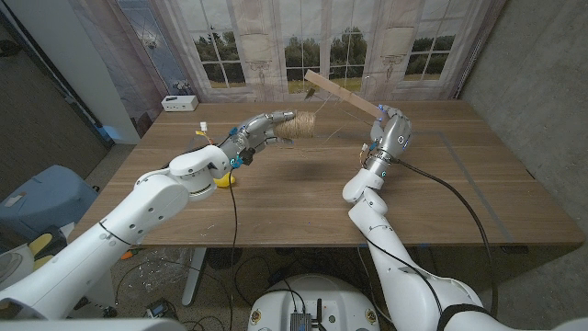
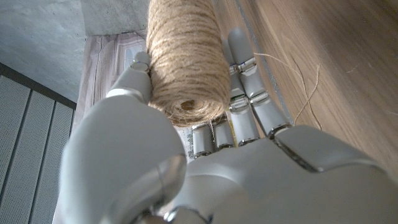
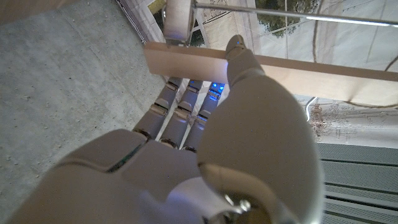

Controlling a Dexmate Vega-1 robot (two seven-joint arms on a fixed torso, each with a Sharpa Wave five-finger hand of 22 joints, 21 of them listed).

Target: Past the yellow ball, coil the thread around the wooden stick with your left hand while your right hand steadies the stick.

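Thread: tan jute twine wound thick on a spool (image 1: 299, 124), rough and hairy in the left wrist view, hollow core showing at the near end (image 2: 186, 62). Being gripped in the left hand (image 1: 253, 136), fingers (image 2: 249, 99) wrapping one side of the spool and thumb pressing the other, lifted clear above the wooden table (image 1: 303, 202). Trailing a thin loose strand (image 2: 298, 81) along the tabletop beside the spool, seen in the left wrist view. Held near the free end of the wooden stick (image 1: 342, 95).

Stick: a pale, flat, plain slat, being held raised and tilted, running from near the spool over to the right hand (image 1: 393, 131). Being clamped by that hand near one end, thumb (image 3: 245, 62) lying across the face of the slat (image 3: 186, 62) and fingers closing behind it.

Yellow ball (image 1: 223, 180) lying on the table, below the spool in the head view and partly hidden under the left forearm. Small white box (image 1: 178, 102) sitting at the table's far edge, well apart from the spool, toward the robot's left; contents not being shown.
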